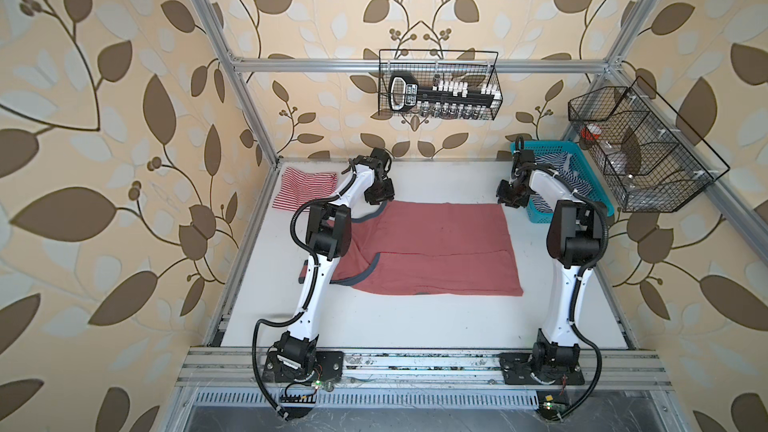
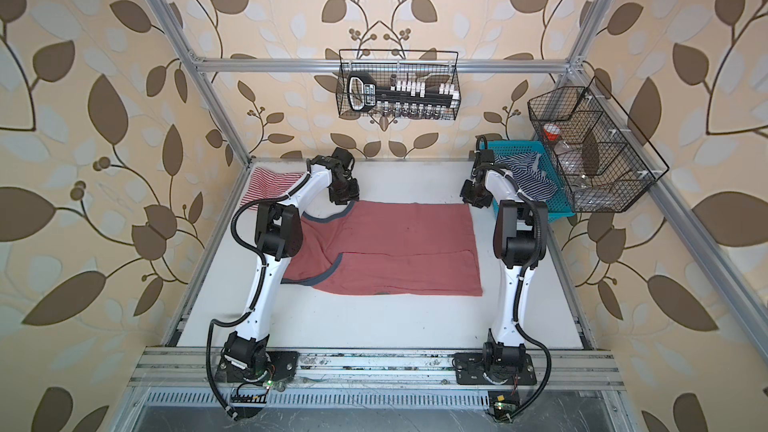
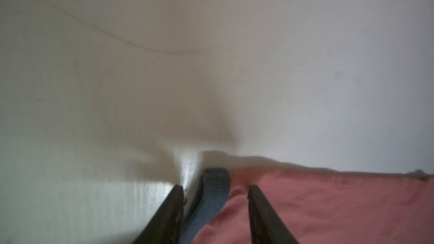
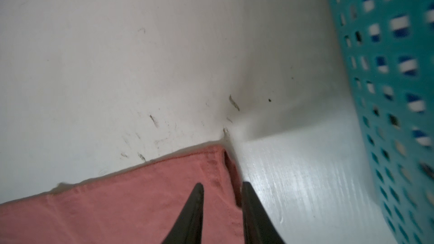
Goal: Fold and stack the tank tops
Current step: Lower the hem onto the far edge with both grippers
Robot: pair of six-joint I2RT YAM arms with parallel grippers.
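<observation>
Left tool [image 3: 215, 187], right tool [image 4: 222, 183] point down astride red tank top's [image 1: 436, 234] far corners.

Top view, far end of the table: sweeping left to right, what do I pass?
Red-and-white striped tank top → left gripper → right gripper → blue basket. The dusty red tank top stretches between both grippers, so it has no single place.

Top views, pair: mounted high at the front, angled down toward the back wall; the whole white table [image 1: 415, 326] is shared. Left wrist view: carried behind the left gripper [image 3: 216, 191], held close over the dusty red tank top [image 3: 328, 207]. Right wrist view: carried behind the right gripper [image 4: 222, 188], close over that top's corner beside the teal basket [image 4: 366, 104].
</observation>
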